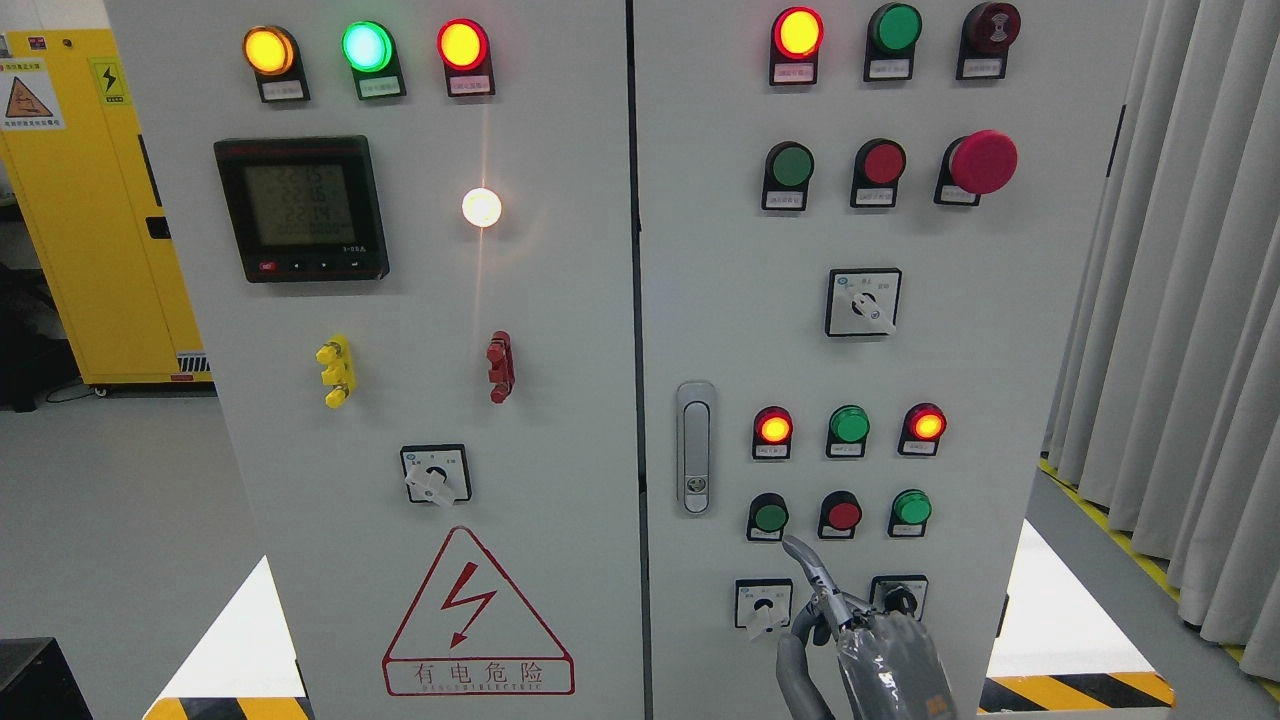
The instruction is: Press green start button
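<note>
Low on the right door of the smooth grey metal cabinet (900,350), the right robot hand (855,630) extends one slim finger (805,560), others curled, holding nothing, its tip just below the round green start button (770,517).

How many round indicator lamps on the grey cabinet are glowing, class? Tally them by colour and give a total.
Red glowing round lamps: 4
Green glowing round lamp: 1
Amber glowing round lamp: 1
White glowing round lamp: 1
Total: 7
</note>
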You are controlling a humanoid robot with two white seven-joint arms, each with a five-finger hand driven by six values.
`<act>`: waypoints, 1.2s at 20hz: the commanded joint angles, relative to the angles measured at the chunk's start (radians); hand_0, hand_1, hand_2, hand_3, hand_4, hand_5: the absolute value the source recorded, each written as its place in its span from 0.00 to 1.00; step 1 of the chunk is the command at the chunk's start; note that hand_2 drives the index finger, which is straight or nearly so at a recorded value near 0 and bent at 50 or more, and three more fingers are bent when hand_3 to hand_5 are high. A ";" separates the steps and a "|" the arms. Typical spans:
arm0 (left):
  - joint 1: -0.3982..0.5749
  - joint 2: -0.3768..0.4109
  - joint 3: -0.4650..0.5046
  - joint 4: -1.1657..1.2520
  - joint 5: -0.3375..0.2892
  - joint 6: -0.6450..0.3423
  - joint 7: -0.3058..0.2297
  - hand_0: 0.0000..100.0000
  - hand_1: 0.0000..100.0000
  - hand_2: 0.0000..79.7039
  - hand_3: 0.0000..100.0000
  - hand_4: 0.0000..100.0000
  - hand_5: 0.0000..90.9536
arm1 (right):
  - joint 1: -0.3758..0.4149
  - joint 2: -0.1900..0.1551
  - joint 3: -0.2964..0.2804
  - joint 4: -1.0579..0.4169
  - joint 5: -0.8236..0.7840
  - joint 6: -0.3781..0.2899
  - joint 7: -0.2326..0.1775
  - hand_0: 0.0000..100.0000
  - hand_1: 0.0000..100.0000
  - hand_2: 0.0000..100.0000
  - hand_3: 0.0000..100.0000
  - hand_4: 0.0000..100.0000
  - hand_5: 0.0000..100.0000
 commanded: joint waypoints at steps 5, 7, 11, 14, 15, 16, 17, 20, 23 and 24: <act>0.000 0.000 0.000 0.000 0.000 0.000 0.000 0.12 0.56 0.00 0.00 0.00 0.00 | 0.078 -0.024 0.093 -0.026 -0.541 -0.004 0.153 0.93 0.77 0.00 0.03 0.08 0.07; 0.000 0.000 0.000 0.000 -0.001 0.000 0.000 0.12 0.56 0.00 0.00 0.00 0.00 | 0.079 -0.056 0.109 -0.024 -0.619 0.002 0.149 0.96 0.74 0.00 0.00 0.00 0.00; 0.000 0.000 0.000 0.000 0.000 0.000 0.000 0.12 0.56 0.00 0.00 0.00 0.00 | 0.079 -0.058 0.112 -0.026 -0.679 0.007 0.144 0.79 0.69 0.00 0.00 0.00 0.00; 0.000 0.000 0.000 0.000 0.000 0.000 0.000 0.12 0.56 0.00 0.00 0.00 0.00 | 0.082 -0.058 0.119 -0.026 -0.677 0.007 0.144 0.71 0.67 0.00 0.00 0.00 0.00; 0.000 0.000 0.000 0.000 0.000 0.000 0.000 0.12 0.56 0.00 0.00 0.00 0.00 | 0.082 -0.059 0.127 -0.024 -0.676 0.007 0.144 0.70 0.66 0.00 0.00 0.00 0.00; 0.000 0.000 0.000 0.000 0.000 0.000 0.001 0.12 0.56 0.00 0.00 0.00 0.00 | 0.082 -0.059 0.129 -0.024 -0.676 0.007 0.144 0.68 0.66 0.00 0.00 0.00 0.00; 0.000 0.000 -0.001 0.000 0.000 0.000 0.000 0.12 0.56 0.00 0.00 0.00 0.00 | 0.082 -0.059 0.129 -0.026 -0.676 0.007 0.144 0.65 0.66 0.00 0.00 0.00 0.00; 0.000 0.000 -0.001 0.000 0.000 0.000 0.000 0.12 0.56 0.00 0.00 0.00 0.00 | 0.087 -0.059 0.130 -0.026 -0.673 0.007 0.144 0.61 0.65 0.00 0.00 0.00 0.00; 0.000 0.000 -0.001 0.000 0.000 0.000 0.000 0.12 0.56 0.00 0.00 0.00 0.00 | 0.090 -0.059 0.130 -0.026 -0.671 0.007 0.144 0.58 0.65 0.00 0.00 0.00 0.00; 0.000 0.000 0.000 0.000 0.000 0.000 0.000 0.12 0.56 0.00 0.00 0.00 0.00 | 0.090 -0.059 0.130 -0.026 -0.671 0.007 0.144 0.57 0.65 0.00 0.00 0.00 0.00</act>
